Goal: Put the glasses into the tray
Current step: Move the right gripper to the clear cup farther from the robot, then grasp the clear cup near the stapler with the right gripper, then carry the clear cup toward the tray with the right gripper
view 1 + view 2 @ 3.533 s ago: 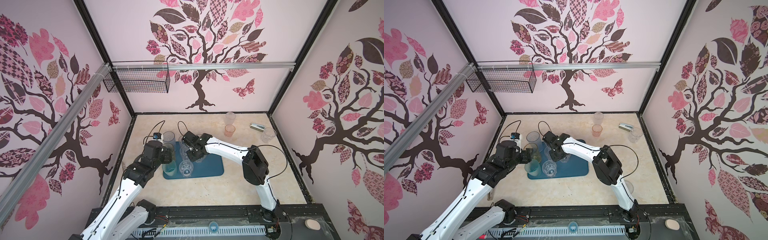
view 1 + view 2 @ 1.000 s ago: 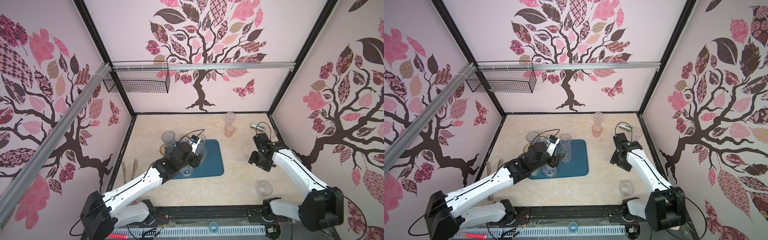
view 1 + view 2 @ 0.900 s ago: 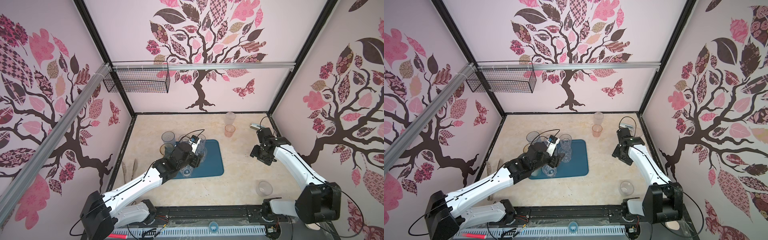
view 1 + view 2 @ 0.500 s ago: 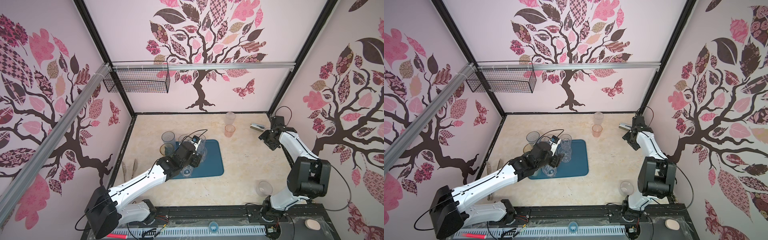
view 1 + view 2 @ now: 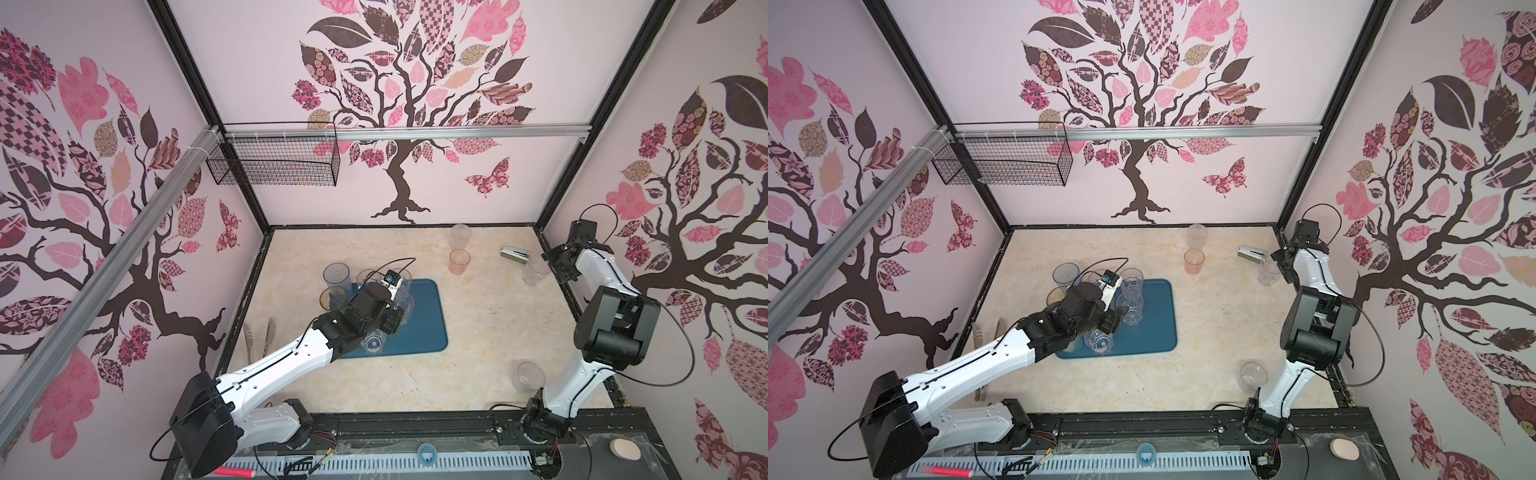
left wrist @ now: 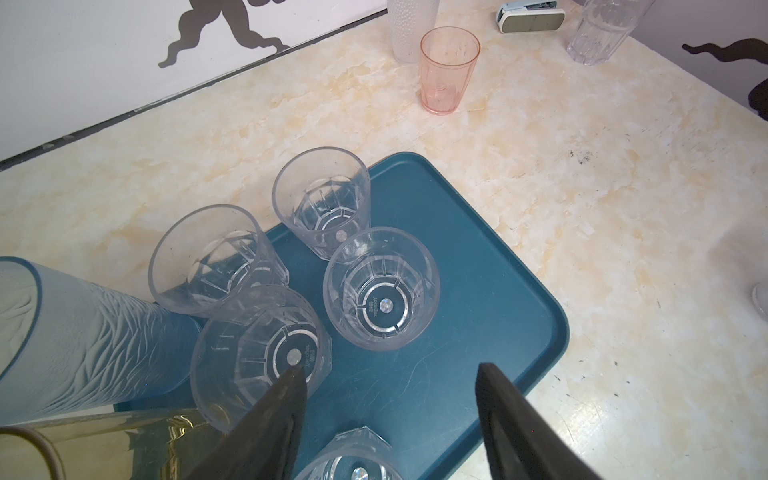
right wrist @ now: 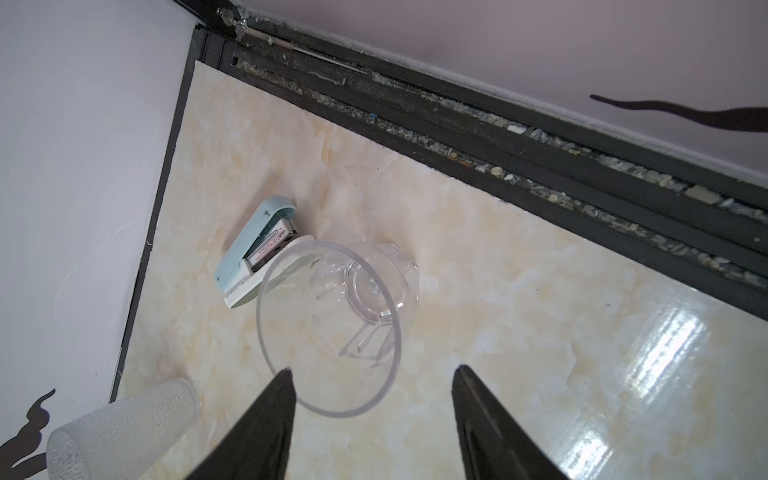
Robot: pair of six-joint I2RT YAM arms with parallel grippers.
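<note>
Nearest, at the right, one clear glass (image 5: 528, 376) stands on the marble table (image 5: 478, 332); further in, left of centre, the teal tray (image 6: 478, 311) carries several clear ribbed glasses (image 6: 382, 291) on its left half, and the left gripper (image 6: 390, 370) hovers over them, jaws wide and empty. By its far-left corner stand a blue-grey tumbler (image 5: 336, 274) and a yellow one (image 5: 332, 297) — and far right the right gripper (image 7: 372, 370) hangs over another clear glass (image 7: 332, 328) just beside the stapler (image 7: 257, 249), jaws spread, gripping nothing, a pink glass (image 5: 459, 262) and a frosted one (image 5: 460, 237) to their left.
</note>
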